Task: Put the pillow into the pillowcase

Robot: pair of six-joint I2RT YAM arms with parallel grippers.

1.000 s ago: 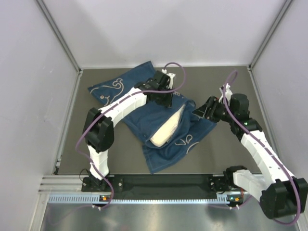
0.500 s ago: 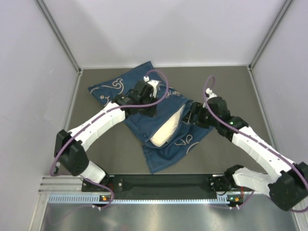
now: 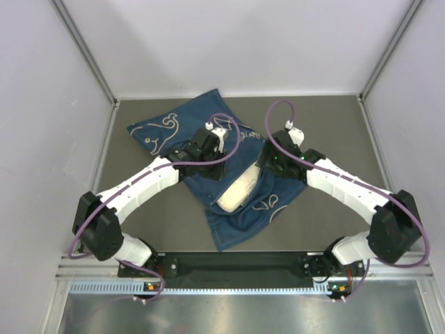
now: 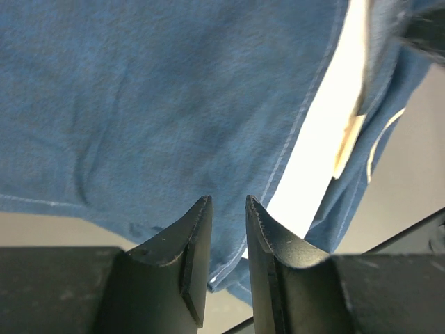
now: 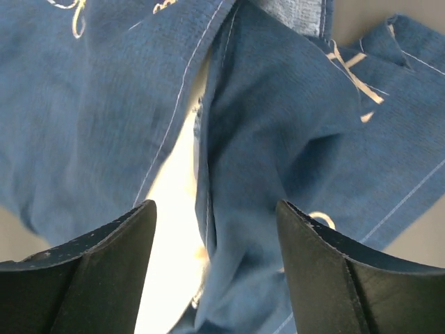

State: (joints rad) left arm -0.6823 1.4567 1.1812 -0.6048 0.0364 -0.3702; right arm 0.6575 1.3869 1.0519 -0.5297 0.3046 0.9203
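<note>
Peeking from the mouth of the dark blue whale-print fabric pillowcase (image 3: 167,129), mid-frame in the overhead view, the plump cream-white pillow (image 3: 240,191) shows only a strip. The right gripper (image 5: 215,204) hovers spread wide over the hem, holding nothing; the left gripper (image 4: 227,203) shows a slim empty gap. Grabbing both layers would, I reckon, shut the opening. How deep the pillow reaches is hidden.

Pillowcase (image 3: 167,129) is lying on the table (image 3: 327,125). Pillow (image 3: 240,191) is sitting partly inside it, between left gripper (image 4: 227,202) and right gripper (image 5: 215,205).
</note>
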